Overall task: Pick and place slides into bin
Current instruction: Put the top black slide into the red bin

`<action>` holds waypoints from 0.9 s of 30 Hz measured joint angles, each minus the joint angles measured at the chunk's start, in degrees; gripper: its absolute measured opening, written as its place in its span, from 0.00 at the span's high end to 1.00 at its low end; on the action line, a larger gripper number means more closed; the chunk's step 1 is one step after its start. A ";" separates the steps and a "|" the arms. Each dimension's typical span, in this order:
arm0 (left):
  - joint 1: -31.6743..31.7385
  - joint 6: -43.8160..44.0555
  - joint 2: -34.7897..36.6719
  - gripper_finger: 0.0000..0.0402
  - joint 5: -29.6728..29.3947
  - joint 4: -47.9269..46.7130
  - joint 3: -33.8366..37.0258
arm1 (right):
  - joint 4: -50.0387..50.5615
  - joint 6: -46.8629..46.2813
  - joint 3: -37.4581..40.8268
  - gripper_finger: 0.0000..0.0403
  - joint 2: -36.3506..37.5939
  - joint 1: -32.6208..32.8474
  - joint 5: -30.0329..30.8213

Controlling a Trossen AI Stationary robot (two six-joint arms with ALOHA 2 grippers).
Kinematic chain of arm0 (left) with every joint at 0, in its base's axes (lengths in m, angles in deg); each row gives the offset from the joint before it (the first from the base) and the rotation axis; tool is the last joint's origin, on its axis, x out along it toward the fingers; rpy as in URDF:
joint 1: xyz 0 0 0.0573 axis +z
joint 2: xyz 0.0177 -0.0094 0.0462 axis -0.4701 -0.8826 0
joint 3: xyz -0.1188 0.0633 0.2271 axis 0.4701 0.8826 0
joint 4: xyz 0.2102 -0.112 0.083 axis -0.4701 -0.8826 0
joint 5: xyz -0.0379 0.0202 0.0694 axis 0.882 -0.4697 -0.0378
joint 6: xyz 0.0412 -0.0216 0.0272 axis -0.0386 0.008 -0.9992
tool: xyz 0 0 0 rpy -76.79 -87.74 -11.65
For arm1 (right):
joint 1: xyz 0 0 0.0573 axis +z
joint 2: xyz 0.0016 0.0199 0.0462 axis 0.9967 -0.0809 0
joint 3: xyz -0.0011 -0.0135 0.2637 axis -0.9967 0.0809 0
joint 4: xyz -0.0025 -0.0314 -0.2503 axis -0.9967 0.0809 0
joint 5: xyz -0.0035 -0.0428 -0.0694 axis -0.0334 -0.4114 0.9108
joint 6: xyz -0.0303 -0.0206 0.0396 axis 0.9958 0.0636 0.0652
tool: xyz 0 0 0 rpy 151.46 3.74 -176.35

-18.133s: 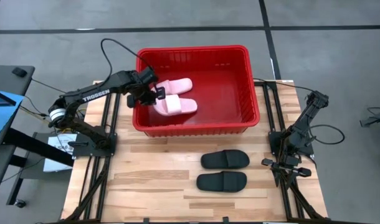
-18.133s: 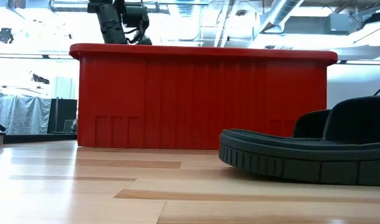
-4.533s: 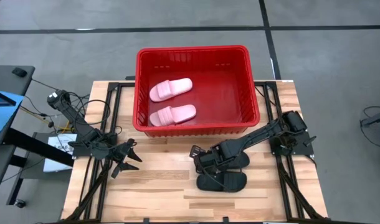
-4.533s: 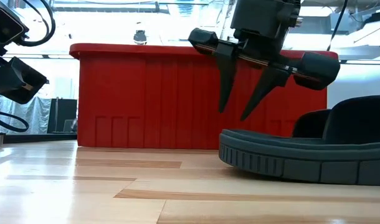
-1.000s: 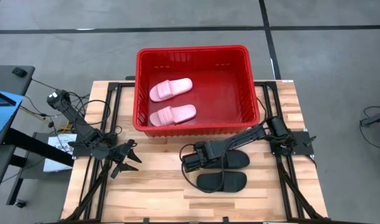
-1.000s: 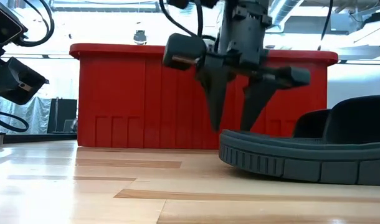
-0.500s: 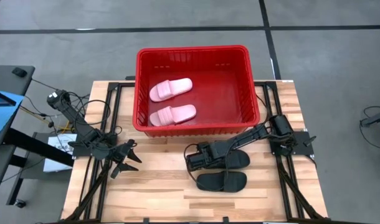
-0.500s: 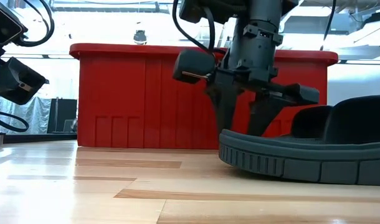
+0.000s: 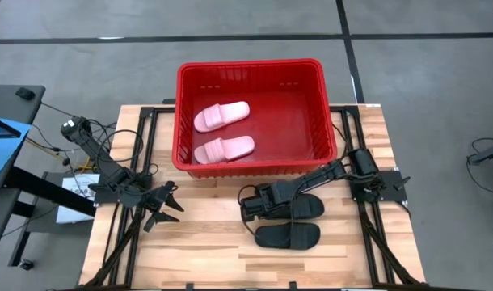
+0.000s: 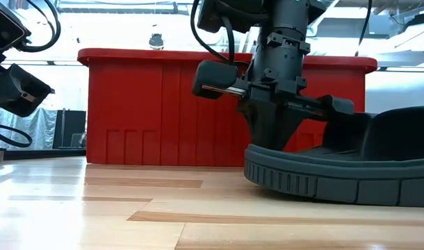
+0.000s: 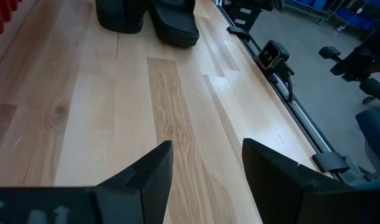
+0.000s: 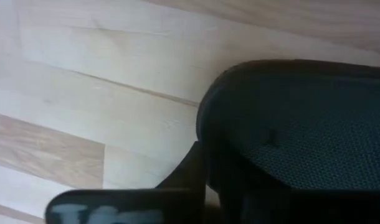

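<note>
Two black slides lie on the wooden table in front of the red bin. My right gripper points down at the left end of the far black slide, its fingers shut there. The near black slide lies flat on its sole, untouched, and in the low view it hides the far one. Two pink slides lie on the bin's floor. My left gripper hangs open over the table's left side, holding nothing. My right gripper comes from above, pointing down, and has closed on the rounded, strap-free left end of the far black slide, at its rim. The near slide hides the fingertips in the low view, so how much lies between them does not show. The slide lies on the table.
The bin's near wall stands just beyond the two black slides. Bare wood lies between my left gripper and the slides. Black frame rails run along both side edges of the table.
My right gripper has come down onto the far black slide's left end, and its fingers, spread wide a second ago, have shut there. My left arm has moved back from the bin to the table's left side.
</note>
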State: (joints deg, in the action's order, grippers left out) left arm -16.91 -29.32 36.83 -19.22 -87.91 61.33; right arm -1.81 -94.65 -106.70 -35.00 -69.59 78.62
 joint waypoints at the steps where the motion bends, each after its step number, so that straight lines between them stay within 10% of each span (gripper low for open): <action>1: 0.00 0.00 0.02 0.54 -0.02 0.00 0.00 | 0.14 0.28 0.00 0.99 0.00 0.02 0.14; 27: 0.00 0.00 0.01 0.54 -0.01 0.00 0.00 | 22.55 3.24 -21.52 1.00 1.44 4.97 11.35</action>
State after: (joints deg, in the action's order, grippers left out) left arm -16.91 -29.32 36.84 -19.23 -87.91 61.33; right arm 20.74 -91.41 -128.22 -33.56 -64.62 89.97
